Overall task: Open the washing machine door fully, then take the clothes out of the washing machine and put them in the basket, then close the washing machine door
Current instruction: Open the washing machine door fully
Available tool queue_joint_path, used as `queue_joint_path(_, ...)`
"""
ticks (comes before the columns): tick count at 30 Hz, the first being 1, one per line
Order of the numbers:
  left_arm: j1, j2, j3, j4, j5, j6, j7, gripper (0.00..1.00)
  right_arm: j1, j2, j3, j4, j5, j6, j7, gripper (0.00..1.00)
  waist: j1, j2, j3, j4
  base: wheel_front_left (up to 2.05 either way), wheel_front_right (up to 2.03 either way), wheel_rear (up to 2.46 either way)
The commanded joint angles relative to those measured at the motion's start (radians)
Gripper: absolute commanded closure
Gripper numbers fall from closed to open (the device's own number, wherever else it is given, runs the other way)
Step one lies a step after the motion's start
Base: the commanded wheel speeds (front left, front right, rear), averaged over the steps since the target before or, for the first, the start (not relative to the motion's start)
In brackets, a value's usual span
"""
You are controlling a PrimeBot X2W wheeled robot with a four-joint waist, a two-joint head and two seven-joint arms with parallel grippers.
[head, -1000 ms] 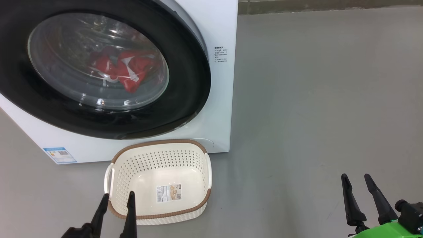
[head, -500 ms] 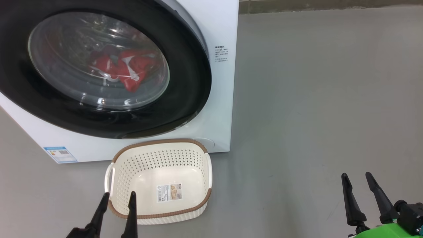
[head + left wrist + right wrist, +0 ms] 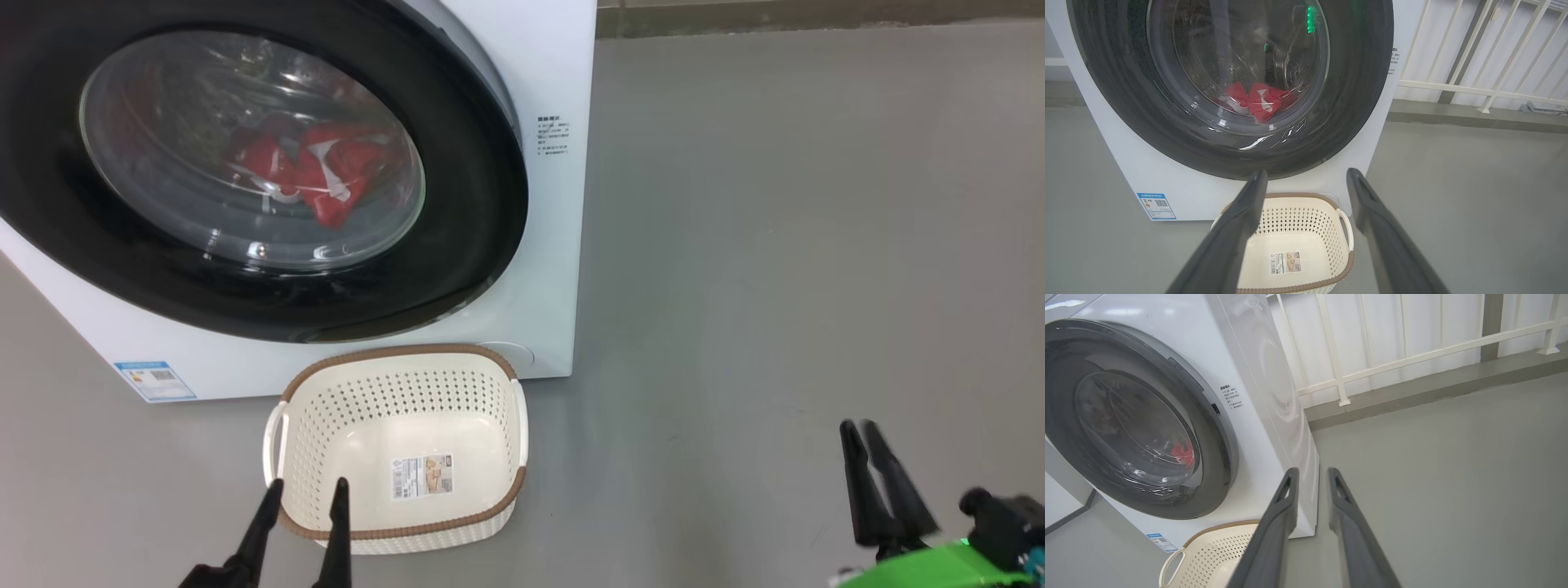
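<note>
The washing machine door (image 3: 457, 204) looks shut, with the red clothes (image 3: 326, 175) behind its glass. The empty basket (image 3: 400, 353) sits on the floor against the machine. The left claw (image 3: 307, 486) hovers released at the basket's near rim. The right claw (image 3: 859, 426) is empty, its fingers narrowly apart. Opening has not begun, and the next move calls for hooking the door's edge.

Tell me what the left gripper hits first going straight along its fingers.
Probably the lower glossy black rim of the round glass washing machine door, passing above the cream perforated plastic basket; depth is unclear.
</note>
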Motion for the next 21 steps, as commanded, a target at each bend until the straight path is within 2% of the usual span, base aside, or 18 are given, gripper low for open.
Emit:
queue_joint_path(1, -0.01, 0.011, 0.024, -0.021, -0.007, 0.007, -0.012, 0.0, -0.061, -0.01, 0.035, -0.025, 0.026, 0.0, -0.012, 1.0, 0.0, -0.0001, 0.003, 0.001, 0.0, 0.0, 0.0)
queue_joint_path(10, -0.049, 0.011, -0.038, -0.022, -0.025, 0.007, -0.012, 0.0, -0.36, -0.011, 0.14, -0.015, 0.225, 0.0, -0.012, 1.0, 0.0, -0.0001, 0.047, 0.048, 0.0, 0.0, 0.0)
queue_joint_path(18, -0.077, 0.011, -0.11, -0.02, -0.052, 0.014, -0.012, 0.0, -0.574, -0.077, 0.21, 0.029, 0.365, 0.0, -0.012, 1.0, 0.0, -0.0001, 0.092, 0.137, 0.0, 0.0, 0.0)
queue_joint_path(21, -0.089, 0.011, -0.123, -0.023, -0.061, 0.019, -0.012, 0.0, -0.626, -0.109, 0.236, 0.048, 0.383, 0.0, -0.012, 1.0, 0.0, -0.0001, 0.113, 0.157, 0.0, 0.0, 0.0)
